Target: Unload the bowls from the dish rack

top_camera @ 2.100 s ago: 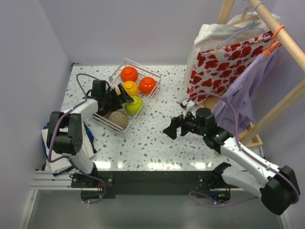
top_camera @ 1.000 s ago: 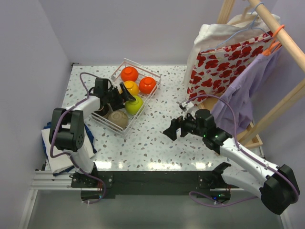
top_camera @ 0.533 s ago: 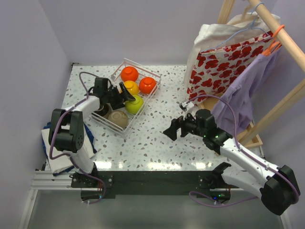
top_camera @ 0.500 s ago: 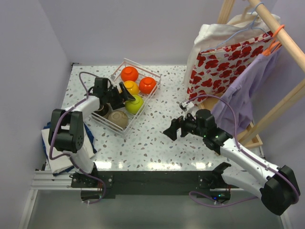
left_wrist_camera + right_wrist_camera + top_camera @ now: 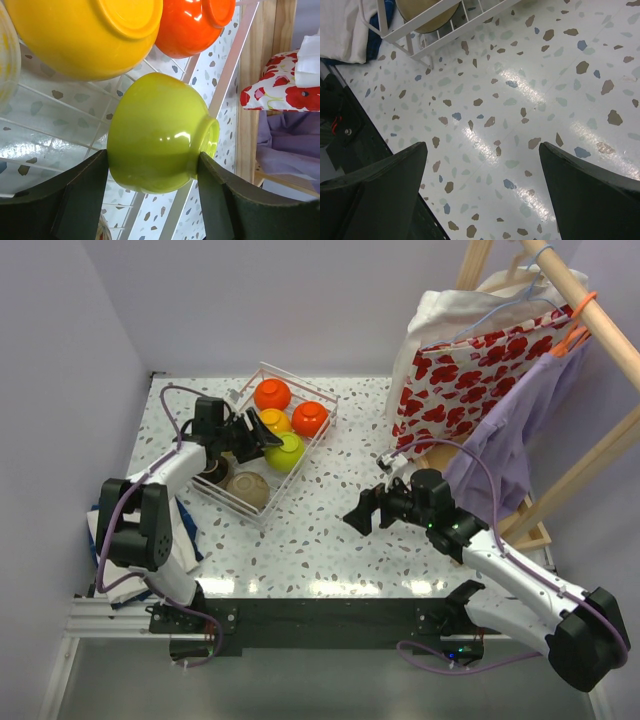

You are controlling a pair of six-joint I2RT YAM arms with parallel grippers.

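The white wire dish rack (image 5: 303, 472) stands at the far left of the table. It holds two orange-red bowls (image 5: 271, 394) (image 5: 309, 418), a yellow-orange bowl (image 5: 273, 422), a lime green bowl (image 5: 286, 450), a tan bowl (image 5: 247, 489) and a dark brown bowl (image 5: 212, 473). The cream bowl is hidden. My left gripper (image 5: 151, 156) reaches into the rack and is shut on the lime green bowl (image 5: 155, 132), which lies on its side. My right gripper (image 5: 358, 512) is open and empty over bare table right of the rack; it also shows in the right wrist view (image 5: 482, 150).
A wooden clothes rack (image 5: 590, 455) with a red-flowered cloth (image 5: 465, 370) and a purple garment (image 5: 520, 430) fills the right side. Folded cloth (image 5: 100, 530) lies at the table's left edge. The rack's near corner (image 5: 420, 39) shows in the right wrist view.
My left gripper has closed on the lime green bowl and shifted it slightly toward the far side of the rack. The right arm has not moved.
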